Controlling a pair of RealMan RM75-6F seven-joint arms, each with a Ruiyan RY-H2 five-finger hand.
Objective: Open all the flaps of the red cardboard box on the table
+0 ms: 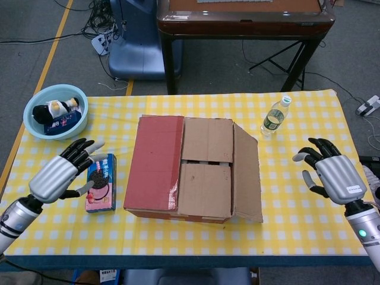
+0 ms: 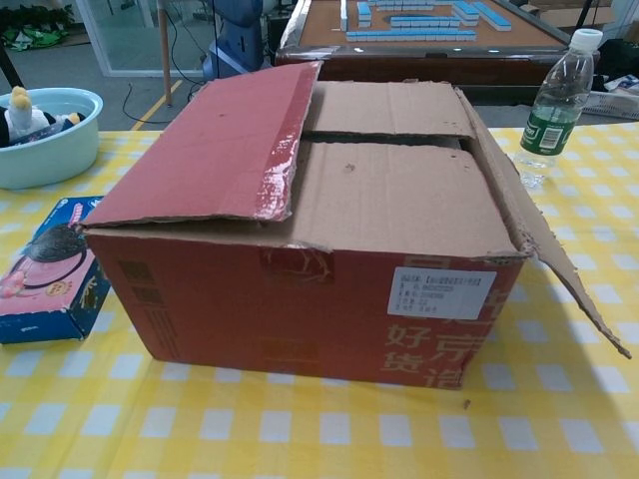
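- the bench [image 1: 297, 219] wears a yellow-and-white checked cloth with a dark blue band along its front edge, and stands on a grey floor.
- the red cardboard box [image 1: 190, 169] sits at the middle of the bench. its left flap [image 1: 155, 160] lies closed over the top, the two plain inner flaps [image 1: 205, 166] lie flat with a gap between them, and the right flap [image 1: 246, 175] hangs outward and down toward the right edge.
- the left hand [image 1: 59, 174] hovers near the left edge with fingers spread, holding nothing, its fingertips over the biscuit box [image 1: 101, 182].
- the right hand [image 1: 329, 172] hovers near the right edge, well apart from the box, fingers apart and empty.
- a clear water bottle [image 1: 274, 116] stands upright toward the far right of the bench.
- a pale blue basin [image 1: 37, 127] at the far left corner holds a plush penguin and a packet.
- behind the bench stand a dark wooden table [image 1: 243, 24], a blue chair and cables on the floor.
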